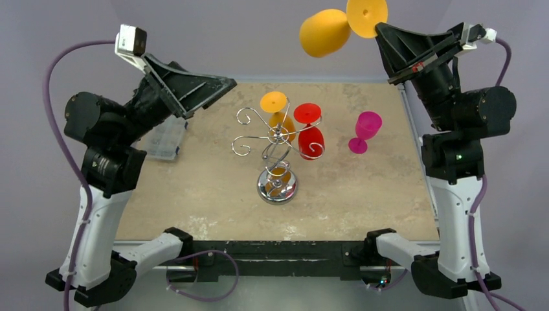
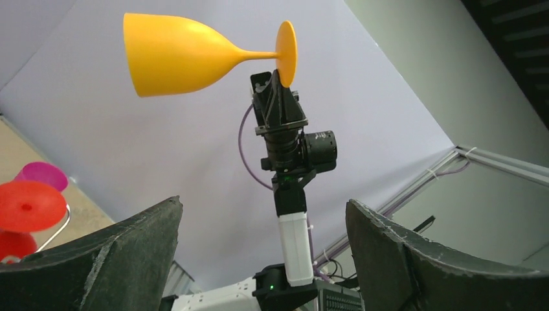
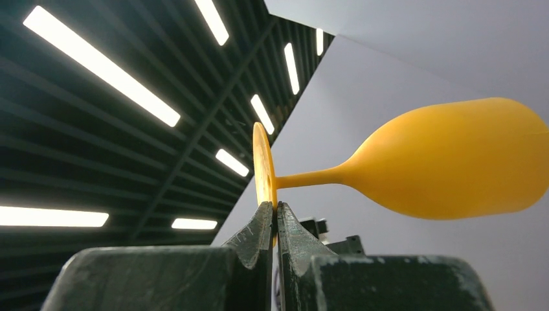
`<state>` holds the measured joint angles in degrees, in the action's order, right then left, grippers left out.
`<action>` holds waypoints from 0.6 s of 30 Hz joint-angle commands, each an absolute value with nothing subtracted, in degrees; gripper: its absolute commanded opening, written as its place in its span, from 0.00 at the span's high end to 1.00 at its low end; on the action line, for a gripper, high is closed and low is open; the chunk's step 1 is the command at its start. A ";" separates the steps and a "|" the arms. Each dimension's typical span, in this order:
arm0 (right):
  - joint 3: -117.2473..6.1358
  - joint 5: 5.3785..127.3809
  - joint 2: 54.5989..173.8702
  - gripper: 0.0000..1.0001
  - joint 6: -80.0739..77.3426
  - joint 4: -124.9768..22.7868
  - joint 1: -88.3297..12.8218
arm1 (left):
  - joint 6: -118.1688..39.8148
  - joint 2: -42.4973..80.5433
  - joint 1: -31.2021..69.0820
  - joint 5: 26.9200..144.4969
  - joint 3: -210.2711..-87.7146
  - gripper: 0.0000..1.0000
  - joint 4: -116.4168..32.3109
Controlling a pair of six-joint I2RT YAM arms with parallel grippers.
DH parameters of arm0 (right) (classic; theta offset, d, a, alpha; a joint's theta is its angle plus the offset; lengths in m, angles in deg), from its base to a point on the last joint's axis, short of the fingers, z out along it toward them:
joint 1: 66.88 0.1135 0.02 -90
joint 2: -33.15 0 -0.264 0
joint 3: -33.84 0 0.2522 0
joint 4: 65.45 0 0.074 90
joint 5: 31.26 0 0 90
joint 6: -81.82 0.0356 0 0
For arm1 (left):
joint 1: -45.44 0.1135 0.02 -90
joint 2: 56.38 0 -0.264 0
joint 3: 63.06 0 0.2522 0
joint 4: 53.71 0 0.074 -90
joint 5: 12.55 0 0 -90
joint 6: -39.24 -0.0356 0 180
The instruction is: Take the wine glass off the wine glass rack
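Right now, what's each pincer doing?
Left pincer: open, holding nothing.
Right pincer: shut on the yellow wine glass, gripping the rim of its foot.

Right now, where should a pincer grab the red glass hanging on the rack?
Probably the bowl of the red glass, coming from the right. It hangs upside down, foot caught in a scroll arm of the rack, and that outer side faces away from the wires.

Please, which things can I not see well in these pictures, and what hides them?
Top view: clear box, mostly under the left arm.
Top view: orange glass's bowl, partly behind the wine glass rack's wires.
Left wrist view: red glass, cut by the left edge.
Right wrist view: table out of frame; in view are right gripper, yellow wine glass.
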<state>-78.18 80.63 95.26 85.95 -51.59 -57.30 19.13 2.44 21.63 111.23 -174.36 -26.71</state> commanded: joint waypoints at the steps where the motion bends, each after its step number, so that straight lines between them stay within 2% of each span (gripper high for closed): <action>1: -78.95 82.56 95.57 1.00 94.46 -62.66 -57.53 | 27.79 4.69 22.46 112.76 -171.90 0.06 -47.46; 7: -78.73 83.08 96.79 1.00 100.00 -67.27 -57.53 | 32.04 7.19 22.39 110.67 -168.09 0.07 -60.29; 18: -79.11 85.02 99.98 1.00 108.71 -75.01 -57.51 | 35.68 13.07 22.23 108.65 -164.69 0.08 -73.43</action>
